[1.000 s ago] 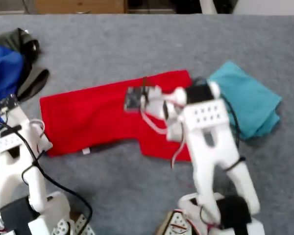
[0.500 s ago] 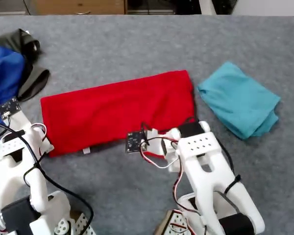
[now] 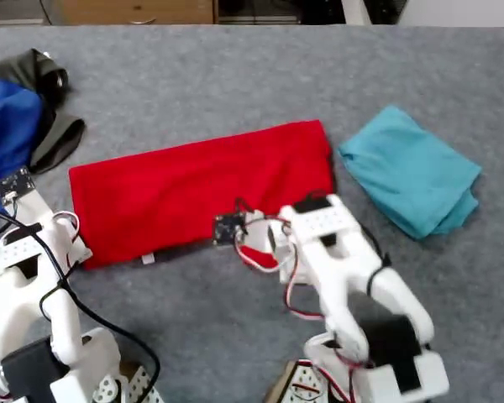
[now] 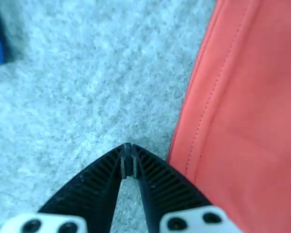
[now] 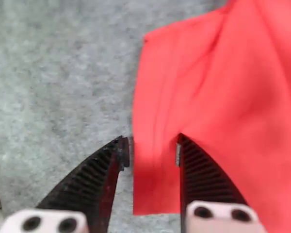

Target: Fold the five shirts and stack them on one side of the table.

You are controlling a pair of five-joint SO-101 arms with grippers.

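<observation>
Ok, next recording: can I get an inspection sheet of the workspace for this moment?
Surface: grey carpet-like table, flat.
Job's things: long flat red shirt mid-table; folded teal shirt to its right; bunched blue shirt and dark grey-green garment at the far left edge.
Clutter: nothing seen.
Grippers: left gripper shut, over bare table beside the red shirt's end; right gripper open, fingers astride the red shirt's near edge.
Cables: black cable along the left arm; red and white wires looped at the right arm's wrist.
Surroundings: wooden furniture beyond the table's far edge.
</observation>
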